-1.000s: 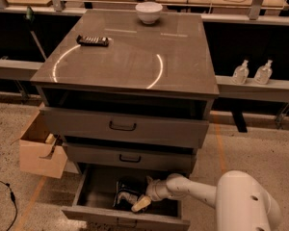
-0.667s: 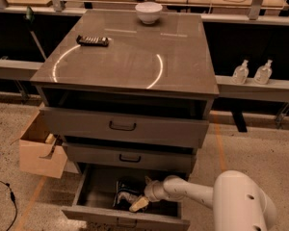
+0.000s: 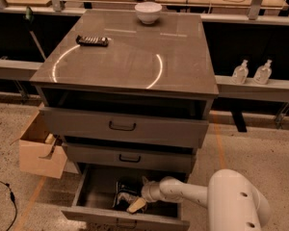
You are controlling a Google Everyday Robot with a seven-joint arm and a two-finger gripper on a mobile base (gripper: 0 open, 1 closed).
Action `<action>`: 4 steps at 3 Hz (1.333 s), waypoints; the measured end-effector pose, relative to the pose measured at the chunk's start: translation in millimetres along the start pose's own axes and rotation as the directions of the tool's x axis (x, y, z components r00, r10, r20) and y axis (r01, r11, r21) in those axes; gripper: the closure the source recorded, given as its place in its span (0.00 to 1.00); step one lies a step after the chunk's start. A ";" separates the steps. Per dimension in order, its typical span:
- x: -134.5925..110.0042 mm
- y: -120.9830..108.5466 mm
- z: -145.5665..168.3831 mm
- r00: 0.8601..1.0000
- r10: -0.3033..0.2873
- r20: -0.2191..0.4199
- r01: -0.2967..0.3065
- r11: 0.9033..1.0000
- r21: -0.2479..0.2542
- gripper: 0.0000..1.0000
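My arm reaches from the lower right into the open bottom drawer [image 3: 94, 214] of a grey cabinet [image 3: 135, 57]. The gripper [image 3: 130, 201] is inside the drawer, down by a dark crumpled packet [image 3: 121, 190]. It is open and does not grip the packet. The top drawer [image 3: 123, 125] is pulled out a little and the middle drawer [image 3: 129, 157] is slightly out too.
On the cabinet top lie a black remote [image 3: 92, 41] and a white bowl [image 3: 148, 12]. An open cardboard box [image 3: 37, 148] stands on the floor at the left. Two clear pump bottles [image 3: 251, 72] stand on a ledge at the right. A black cable [image 3: 5, 198] trails across the floor.
The arm has shifted slightly left inside the bottom drawer, with the gripper still open. The drawers and the things on top have not moved.
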State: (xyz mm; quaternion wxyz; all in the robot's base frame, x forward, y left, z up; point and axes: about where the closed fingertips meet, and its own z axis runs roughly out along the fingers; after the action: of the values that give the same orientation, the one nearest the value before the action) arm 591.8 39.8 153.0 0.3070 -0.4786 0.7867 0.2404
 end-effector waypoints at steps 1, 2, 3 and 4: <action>-0.9 0.1 -0.8 1.000 0.000 0.000 0.000 1.000 0.000 0.00; -0.9 0.1 -0.8 1.000 0.000 0.000 0.000 1.000 0.000 0.00; -1.1 -0.1 -1.0 1.000 0.000 0.000 0.000 1.000 0.000 0.00; -1.2 0.0 -1.1 1.000 0.000 0.000 0.000 1.000 0.000 0.00</action>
State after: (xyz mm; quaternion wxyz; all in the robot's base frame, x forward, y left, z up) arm 591.9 39.8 154.7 0.3070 -0.4787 0.7868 0.2401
